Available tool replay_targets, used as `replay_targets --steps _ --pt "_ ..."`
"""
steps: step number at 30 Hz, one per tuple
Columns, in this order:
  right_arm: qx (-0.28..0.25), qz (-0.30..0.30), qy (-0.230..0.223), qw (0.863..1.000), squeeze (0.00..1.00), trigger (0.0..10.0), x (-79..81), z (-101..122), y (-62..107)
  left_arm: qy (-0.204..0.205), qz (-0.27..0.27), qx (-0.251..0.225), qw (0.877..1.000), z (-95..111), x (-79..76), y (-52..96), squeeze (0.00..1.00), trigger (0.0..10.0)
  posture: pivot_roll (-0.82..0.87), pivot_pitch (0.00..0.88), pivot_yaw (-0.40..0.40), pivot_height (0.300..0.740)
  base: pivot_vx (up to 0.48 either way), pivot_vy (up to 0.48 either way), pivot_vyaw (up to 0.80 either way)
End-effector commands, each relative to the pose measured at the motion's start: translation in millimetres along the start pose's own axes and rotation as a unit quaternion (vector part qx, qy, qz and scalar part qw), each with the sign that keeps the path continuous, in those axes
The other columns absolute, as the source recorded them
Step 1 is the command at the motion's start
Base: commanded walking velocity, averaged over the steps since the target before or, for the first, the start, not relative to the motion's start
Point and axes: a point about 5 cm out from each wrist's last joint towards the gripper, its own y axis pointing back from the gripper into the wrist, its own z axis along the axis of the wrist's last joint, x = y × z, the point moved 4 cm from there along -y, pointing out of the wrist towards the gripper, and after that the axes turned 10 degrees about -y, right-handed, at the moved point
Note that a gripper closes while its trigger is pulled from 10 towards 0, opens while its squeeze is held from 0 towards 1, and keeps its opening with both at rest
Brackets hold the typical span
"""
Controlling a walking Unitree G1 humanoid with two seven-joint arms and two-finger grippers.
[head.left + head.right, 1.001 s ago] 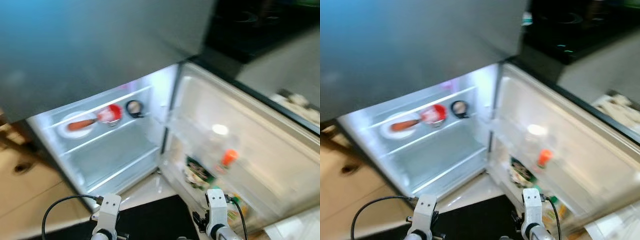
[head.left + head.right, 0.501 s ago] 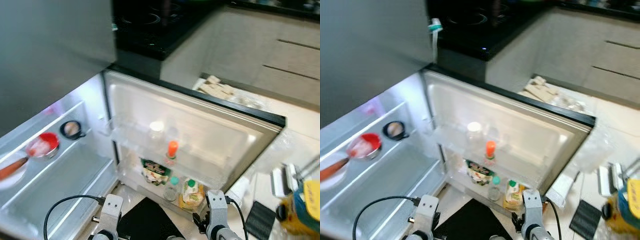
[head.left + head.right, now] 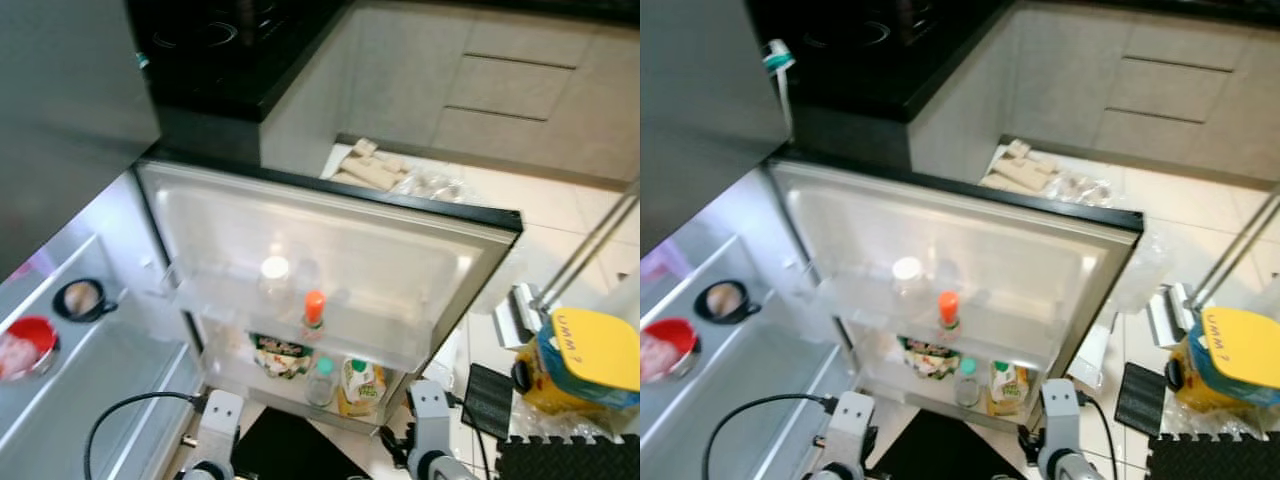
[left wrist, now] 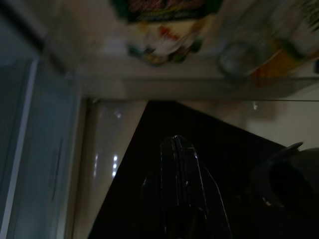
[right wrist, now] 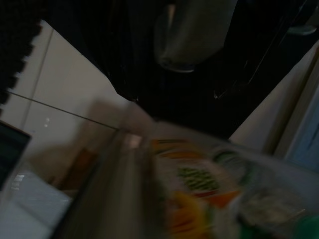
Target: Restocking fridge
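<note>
One open fridge door [image 3: 330, 255], five door items; two bowls [image 3: 55, 320]

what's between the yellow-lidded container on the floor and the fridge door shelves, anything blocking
Mainly the open fridge door itself: the yellow-lidded container sits past its outer edge, beside a metal pole, so it must come round that edge. The door shelves already hold an orange-capped bottle and a carton.

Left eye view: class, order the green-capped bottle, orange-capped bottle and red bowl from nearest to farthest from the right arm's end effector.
1. Green-capped bottle, lower door shelf.
2. Orange-capped bottle, upper door shelf.
3. Red bowl, far left, inside fridge.
</note>
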Motion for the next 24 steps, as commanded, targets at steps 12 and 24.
replay_targets --steps 12,24 --pt "0.004 -0.004 -0.010 1.000 0.00 10.0 -3.4 -2.6 1.3 0.003 -0.002 -0.003 1.000 -0.2 0.2 0.6 0.00 10.0 -0.13 0.092 -0.007 0.740 0.000 0.000 -0.80" --pt "0.017 -0.002 -0.009 1.000 0.00 10.0 -0.9 -7.4 1.2 0.010 -0.008 -0.011 1.000 2.4 -0.2 0.2 0.00 10.0 -0.12 0.092 -0.007 0.740 0.000 0.000 -0.07"
